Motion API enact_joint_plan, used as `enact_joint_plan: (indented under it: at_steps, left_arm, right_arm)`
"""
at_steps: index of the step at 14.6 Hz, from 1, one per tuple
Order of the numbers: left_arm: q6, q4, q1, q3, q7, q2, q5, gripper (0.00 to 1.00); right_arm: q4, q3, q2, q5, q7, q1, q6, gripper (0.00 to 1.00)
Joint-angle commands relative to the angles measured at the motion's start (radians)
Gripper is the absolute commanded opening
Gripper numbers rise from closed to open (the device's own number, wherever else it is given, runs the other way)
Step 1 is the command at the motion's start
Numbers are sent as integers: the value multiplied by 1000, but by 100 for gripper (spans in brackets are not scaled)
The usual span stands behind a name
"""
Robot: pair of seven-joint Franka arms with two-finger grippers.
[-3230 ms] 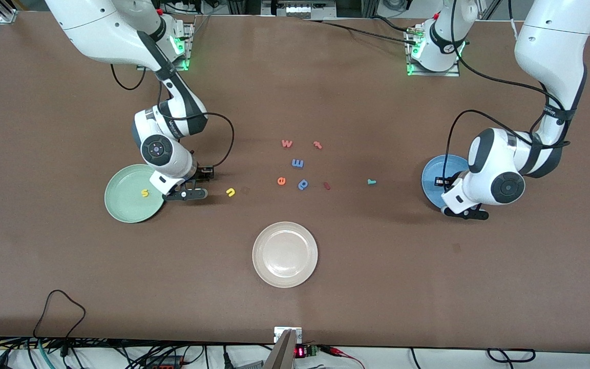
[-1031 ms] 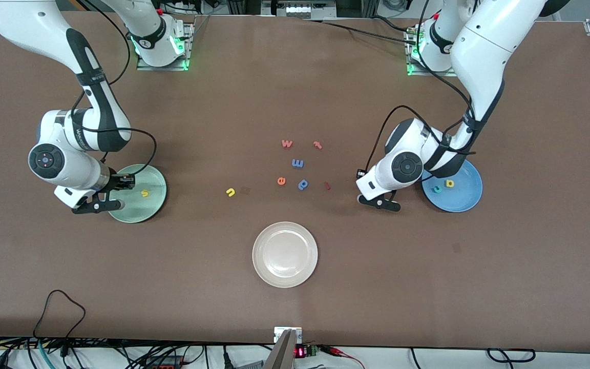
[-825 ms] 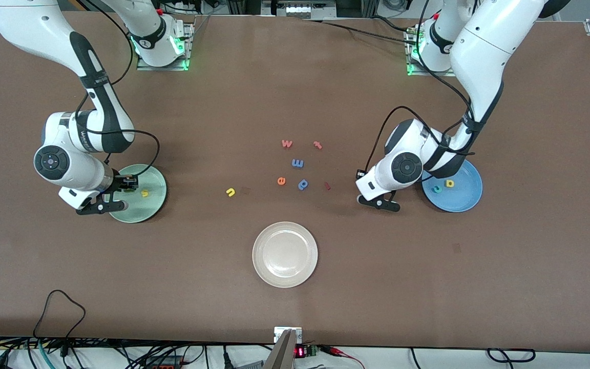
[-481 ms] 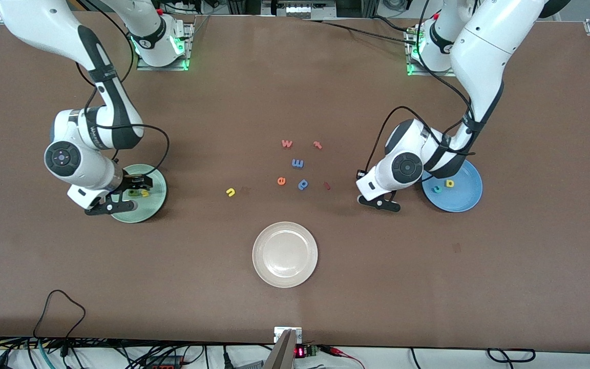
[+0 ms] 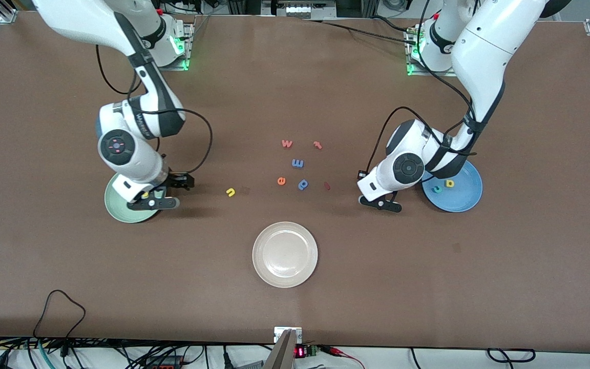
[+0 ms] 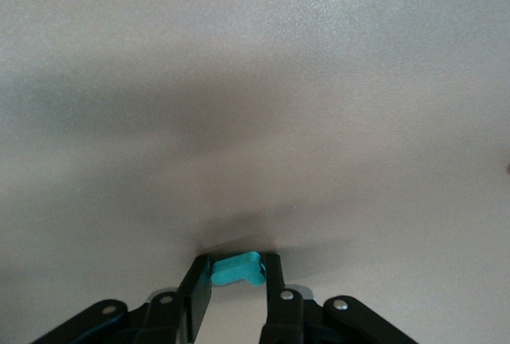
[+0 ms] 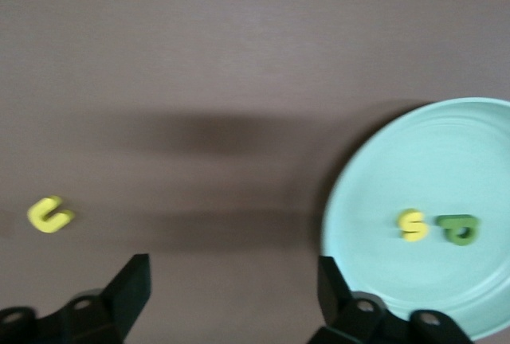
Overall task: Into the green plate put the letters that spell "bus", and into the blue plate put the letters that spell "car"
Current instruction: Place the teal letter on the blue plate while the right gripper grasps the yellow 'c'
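Front view: high camera facing both robot bases, taking in the whole table (image 5: 69, 287). Right wrist view: looks down from close above the green plate (image 7: 478, 153) edge and the yellow u (image 7: 49, 214), both also seen in front view. Left wrist view: very close to bare tabletop, teal letter (image 6: 237, 269) at its fingertips

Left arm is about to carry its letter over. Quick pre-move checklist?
1. Left gripper shut on the teal r: not yet, it is still closing.
2. Teal r lifted off the table: not yet.
3. Teal r over the blue plate: not ok, it is on bare table beside the plate.
4. Teal c and yellow a in the blue plate: ok.
5. Yellow s and green b in the green plate: ok.
6. Yellow u in the green plate: not ok, it lies on the table; the right gripper is open by the plate's edge.
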Motion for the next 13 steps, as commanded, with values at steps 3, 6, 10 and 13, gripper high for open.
enact_joint_plan:
  at_steps: [3,6,10,13]
  left_arm:
    - [41,4,-2,1,4,33,2,30]
    - [41,5,4,-1,6,30,4,25]
    - [40,10,15,1,6,17,2,23]
    - [12,12,52,4,9,-58,2,23]
  right_arm:
    - [99,-5,98,12,171,66,-5,63]
    - [134,-5,155,12,264,114,1,63]
    - [176,-5,193,14,269,149,4,63]
    - [176,14,199,11,242,154,4,63]
